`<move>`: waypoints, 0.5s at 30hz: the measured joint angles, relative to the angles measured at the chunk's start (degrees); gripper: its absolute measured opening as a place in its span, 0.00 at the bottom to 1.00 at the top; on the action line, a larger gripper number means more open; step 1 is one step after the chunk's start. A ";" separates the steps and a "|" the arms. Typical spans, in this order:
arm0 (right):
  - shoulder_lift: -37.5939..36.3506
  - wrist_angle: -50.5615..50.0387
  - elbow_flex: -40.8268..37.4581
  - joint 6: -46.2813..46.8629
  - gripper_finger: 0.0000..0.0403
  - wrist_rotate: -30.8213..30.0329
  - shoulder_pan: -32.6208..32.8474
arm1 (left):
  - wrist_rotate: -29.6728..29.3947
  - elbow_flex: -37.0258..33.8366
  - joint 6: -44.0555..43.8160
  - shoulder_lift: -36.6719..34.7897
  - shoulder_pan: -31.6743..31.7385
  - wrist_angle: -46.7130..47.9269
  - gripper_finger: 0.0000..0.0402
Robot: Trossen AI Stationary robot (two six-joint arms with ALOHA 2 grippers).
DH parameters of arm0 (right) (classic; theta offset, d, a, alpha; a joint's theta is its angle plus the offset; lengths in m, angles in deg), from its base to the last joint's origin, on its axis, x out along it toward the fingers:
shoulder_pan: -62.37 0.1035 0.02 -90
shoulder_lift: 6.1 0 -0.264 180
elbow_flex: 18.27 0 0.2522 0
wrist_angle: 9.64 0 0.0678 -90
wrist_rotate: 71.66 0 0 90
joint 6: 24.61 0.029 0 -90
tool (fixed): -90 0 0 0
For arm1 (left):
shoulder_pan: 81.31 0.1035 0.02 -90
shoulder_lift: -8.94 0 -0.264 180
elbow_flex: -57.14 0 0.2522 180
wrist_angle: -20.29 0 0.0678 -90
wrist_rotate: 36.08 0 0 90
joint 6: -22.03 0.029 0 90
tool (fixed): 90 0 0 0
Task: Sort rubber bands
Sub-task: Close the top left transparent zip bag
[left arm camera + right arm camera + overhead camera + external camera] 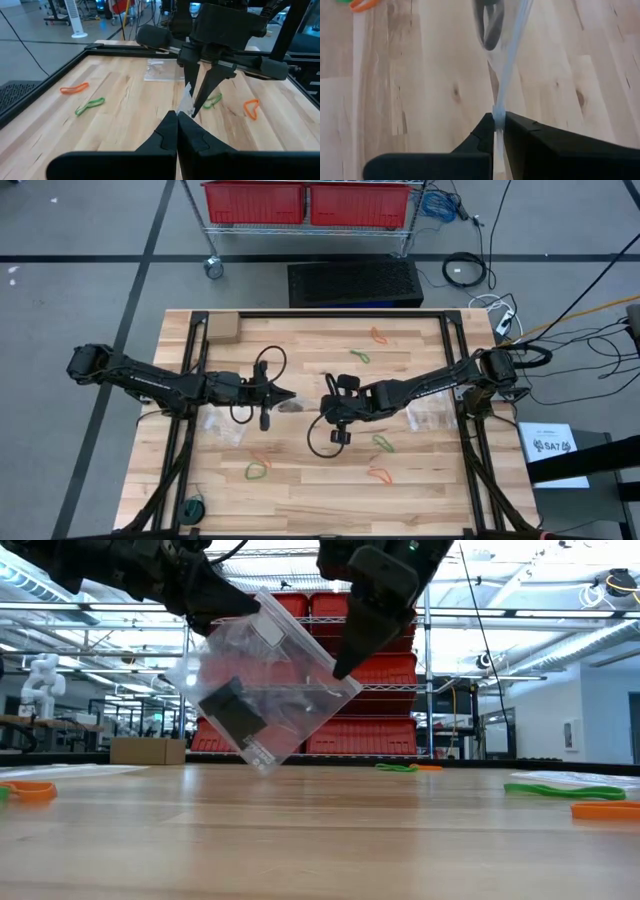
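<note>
A clear zip bag with a black clump inside hangs tilted over the table's middle, between my two grippers. My left gripper is shut on its left upper side and my right gripper on its right side. Loose rubber bands lie flat on the wood: orange and green toward the far side, green, orange, green and orange toward the near side. My left gripper pinches the bag's upper left corner between its two fingers, coming nearly level from the table's left. The bag hangs below and to the right of them, clear of the table. My right gripper pinches the bag's right edge between its fingertips, slanting down from the table's right. The plastic runs away from the fingers edge-on, drawn fairly straight toward the left gripper.
Two more clear bags lie flat on the wood, one left of centre and one right of centre. A small cardboard box sits at the far left corner. A dark round object rests at the near left corner.
</note>
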 joint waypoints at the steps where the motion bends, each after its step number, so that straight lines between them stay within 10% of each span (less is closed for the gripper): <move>1: 0.00 -0.39 0.00 0.23 0.02 -0.01 0.00 | 0.00 0.00 0.00 0.00 0.00 0.02 0.00; 15: 0.00 -3.89 0.02 2.37 0.02 0.00 0.26 | -0.04 0.00 0.00 -0.35 0.00 0.29 0.00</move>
